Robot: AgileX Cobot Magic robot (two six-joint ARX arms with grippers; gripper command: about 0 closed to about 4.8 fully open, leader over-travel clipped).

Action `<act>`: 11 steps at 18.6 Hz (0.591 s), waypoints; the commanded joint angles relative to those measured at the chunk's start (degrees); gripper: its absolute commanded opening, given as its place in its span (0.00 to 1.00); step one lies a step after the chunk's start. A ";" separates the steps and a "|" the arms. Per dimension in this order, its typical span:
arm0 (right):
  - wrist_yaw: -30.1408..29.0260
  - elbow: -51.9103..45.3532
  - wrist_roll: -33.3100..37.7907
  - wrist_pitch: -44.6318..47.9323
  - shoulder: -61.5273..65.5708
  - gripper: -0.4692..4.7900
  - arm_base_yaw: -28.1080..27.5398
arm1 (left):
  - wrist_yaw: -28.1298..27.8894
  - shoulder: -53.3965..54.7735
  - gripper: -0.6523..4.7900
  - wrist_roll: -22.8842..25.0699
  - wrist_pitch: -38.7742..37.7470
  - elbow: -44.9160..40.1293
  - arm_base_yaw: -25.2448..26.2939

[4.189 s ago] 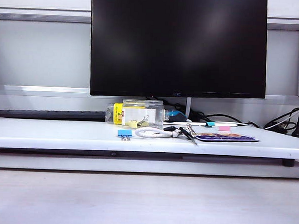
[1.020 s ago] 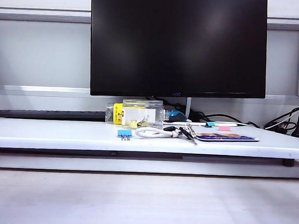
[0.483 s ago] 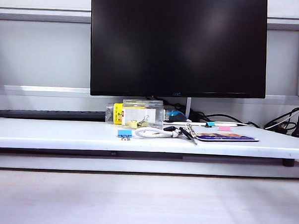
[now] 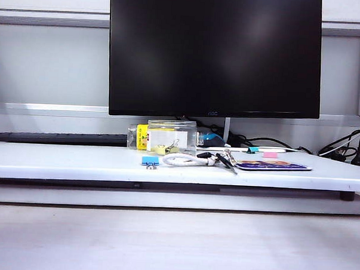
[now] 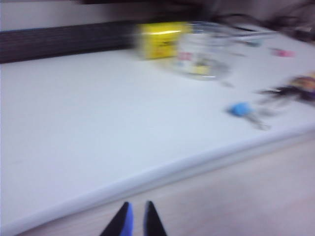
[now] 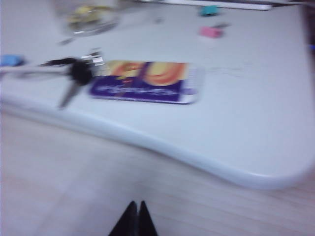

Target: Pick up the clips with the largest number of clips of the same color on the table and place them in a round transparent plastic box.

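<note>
I'm hanging both off the counter's (image 5: 98, 147) front edge: left gripper (image 5: 134, 221) barely parted and empty, right gripper (image 6: 134, 216) pinched closed and empty. Yellow clips (image 4: 166, 149) are sitting in the round transparent plastic box (image 4: 171, 137).

A white raised shelf (image 4: 59, 161) carried everything. Near its middle stood a clear jar (image 4: 171, 137), with a yellow-labelled bottle (image 4: 139, 136) just left of it. A blue clip (image 4: 149, 160), white cord (image 4: 188, 160), keys (image 4: 225, 159) and a purple card (image 4: 272, 166) lay nearer, rightward.
</note>
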 commanded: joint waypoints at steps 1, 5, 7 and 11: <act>0.02 0.11 0.11 0.87 -0.42 0.09 -3.82 | 0.37 -0.17 0.21 0.07 -0.94 -0.17 5.66; 0.04 0.11 0.11 0.85 -2.58 0.09 -10.71 | 0.39 -0.17 0.21 0.07 -0.94 -0.17 10.27; 0.04 0.11 0.11 0.85 -4.37 0.09 -13.49 | 0.39 -0.17 0.21 0.07 -0.94 -0.17 10.84; 0.04 0.11 0.11 0.85 -7.78 0.09 -17.44 | 0.39 -0.17 0.21 0.07 -0.94 -0.17 11.02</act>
